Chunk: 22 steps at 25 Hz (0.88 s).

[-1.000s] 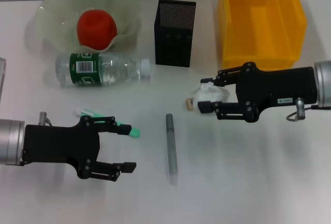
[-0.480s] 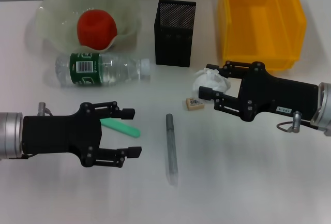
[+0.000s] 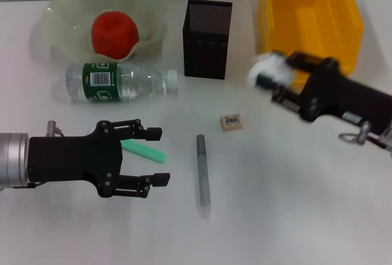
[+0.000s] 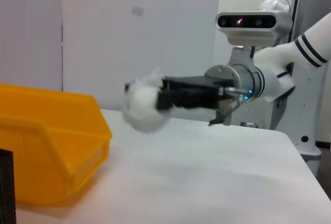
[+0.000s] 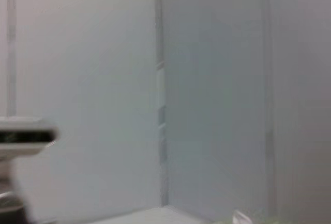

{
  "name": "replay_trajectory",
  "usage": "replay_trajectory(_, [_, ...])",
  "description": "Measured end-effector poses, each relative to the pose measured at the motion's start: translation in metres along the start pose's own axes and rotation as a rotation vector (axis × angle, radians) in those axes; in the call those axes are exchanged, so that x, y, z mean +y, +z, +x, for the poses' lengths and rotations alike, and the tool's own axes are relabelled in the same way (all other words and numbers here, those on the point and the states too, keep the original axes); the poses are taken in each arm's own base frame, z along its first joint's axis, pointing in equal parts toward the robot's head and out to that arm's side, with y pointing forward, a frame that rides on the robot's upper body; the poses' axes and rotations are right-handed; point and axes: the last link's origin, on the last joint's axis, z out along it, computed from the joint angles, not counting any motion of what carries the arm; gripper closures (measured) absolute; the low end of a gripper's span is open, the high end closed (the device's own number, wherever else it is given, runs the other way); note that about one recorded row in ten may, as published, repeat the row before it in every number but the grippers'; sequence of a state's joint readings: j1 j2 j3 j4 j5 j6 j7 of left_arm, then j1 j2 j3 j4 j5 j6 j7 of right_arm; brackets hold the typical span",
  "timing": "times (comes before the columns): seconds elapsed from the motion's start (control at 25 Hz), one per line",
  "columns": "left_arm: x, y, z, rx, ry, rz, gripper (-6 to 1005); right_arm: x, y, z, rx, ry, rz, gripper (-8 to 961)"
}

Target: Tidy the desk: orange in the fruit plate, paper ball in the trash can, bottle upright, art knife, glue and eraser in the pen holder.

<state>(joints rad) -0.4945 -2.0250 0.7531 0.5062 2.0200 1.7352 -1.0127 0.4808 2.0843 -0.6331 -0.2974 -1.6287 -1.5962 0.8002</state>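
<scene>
Worktop (image 3: 294, 216) is white, and at its left side the left pincer (image 3: 158, 156) hovers low with its fingers spread wide and nothing between them. A green stick (image 3: 143, 151) lies just beside its upper finger. Behind it the bottle (image 3: 122, 81) lies on its side, cap pointing right. Farther back the orange (image 3: 114, 33) sits inside the fruit plate (image 3: 61, 8). Toward the middle, a grey pen-like tool (image 3: 203, 175) lies on the worktop, pointing away from the robot. The pen holder (image 3: 207, 30) stands upright at the back. The eraser (image 3: 231, 121) lies alone, between the tool and the right arm. At the right, the right pincer (image 3: 274, 76) grips the paper ball (image 3: 267, 69) and is lifted above the worktop; the ball is beside the near left corner of the trash can (image 3: 306, 26). In the left wrist view the ball (image 4: 143, 106) hangs in the air beside the yellow can (image 4: 46, 136).
</scene>
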Motion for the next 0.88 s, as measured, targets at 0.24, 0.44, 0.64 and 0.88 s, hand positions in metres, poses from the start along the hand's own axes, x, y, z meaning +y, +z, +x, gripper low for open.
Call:
replay_trajectory(0.24, [0.000,0.001,0.000,0.002,-0.001,-0.002,187,-0.014,-0.012,-0.001,-0.078,-0.038,0.188,457])
replay_trajectory(0.44, [0.001,0.002,0.000,0.003,-0.004,-0.003,186,-0.033,-0.012,0.000,-0.088,-0.045,0.344,450])
replay_trajectory(0.64, [0.001,0.002,0.000,0.005,-0.007,-0.005,186,-0.053,-0.005,0.001,-0.064,-0.043,0.455,443])
replay_trajectory(0.88, [0.002,0.003,0.000,0.008,-0.011,-0.008,186,-0.066,0.007,0.001,-0.013,-0.045,0.486,435])
